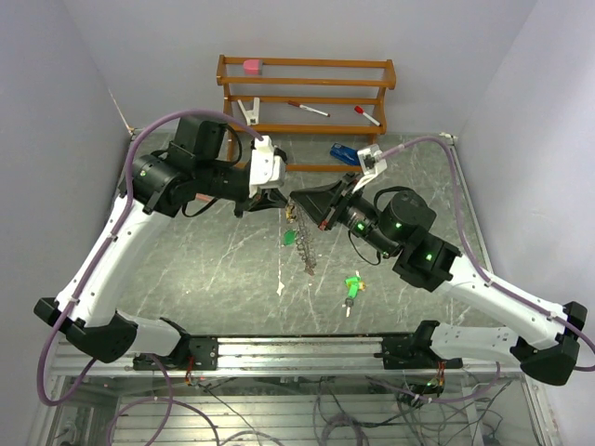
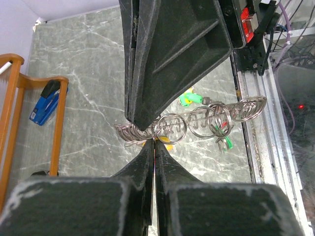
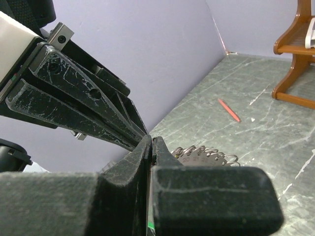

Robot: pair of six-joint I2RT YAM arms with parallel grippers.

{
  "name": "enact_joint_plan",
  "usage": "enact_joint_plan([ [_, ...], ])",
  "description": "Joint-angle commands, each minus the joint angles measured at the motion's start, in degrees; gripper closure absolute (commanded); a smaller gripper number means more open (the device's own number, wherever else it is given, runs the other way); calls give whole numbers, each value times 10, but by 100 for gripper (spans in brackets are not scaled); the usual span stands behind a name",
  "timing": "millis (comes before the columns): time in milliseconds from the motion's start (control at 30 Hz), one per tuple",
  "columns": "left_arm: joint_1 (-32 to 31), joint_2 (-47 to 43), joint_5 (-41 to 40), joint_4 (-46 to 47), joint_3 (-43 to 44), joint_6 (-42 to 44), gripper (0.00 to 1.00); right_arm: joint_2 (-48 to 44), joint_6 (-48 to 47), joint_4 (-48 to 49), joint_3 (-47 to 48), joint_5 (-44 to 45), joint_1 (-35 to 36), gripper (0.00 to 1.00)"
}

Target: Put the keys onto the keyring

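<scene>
Step in hand: holding the keyring up between both arms, ready for threading; no loose key in either tool yet
Left gripper: shut tight, tips pinched on the end ring of the keyring
Right gripper: shut just as tight, tip to tip against the left one, nipping the same end; cannot tell which of the two bears the weight
Keyring position: raised over the middle of the table, hanging from the meeting point of the tips as a string of linked silvery wire rings; cannot tell whether the lower end touches the surface
Keys already on it: a few small ones with green and red heads, dangling among the rings
Green key: loose, flat on the table on the right arm's side, well apart from the hanging rings
Possible second loose key: small pale piece on the table below the rings, too small to tell
Next move calls for: freeing one tool, likely the left, while the other holds the ring alone; then gripping the key by its plastic head so the hole stays clear
Hard part: opening a tight wire coil far enough to feed the key's hole on
Risk: rings swinging or slipping once only one tool holds them
</scene>
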Motion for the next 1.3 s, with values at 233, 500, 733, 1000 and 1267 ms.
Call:
enact_joint_plan([
  [233,-6,-2,-31,-5,46,-13,67,-22,-15,58,-14,10,0,100],
  [500,7,3,-28,2,55,-22,61,-33,-47,67,-17,-41,0,100],
  [733,10,8,-17,8,52,-22,61,-37,-59,77,-18,-81,1,100],
  [1000,12,12,59,-21,57,8,65,-38,-62,86,-25,-100,0,100],
  [1267,17,5,85,-56,62,34,67,-49,-74,75,-29,-90,1,100],
])
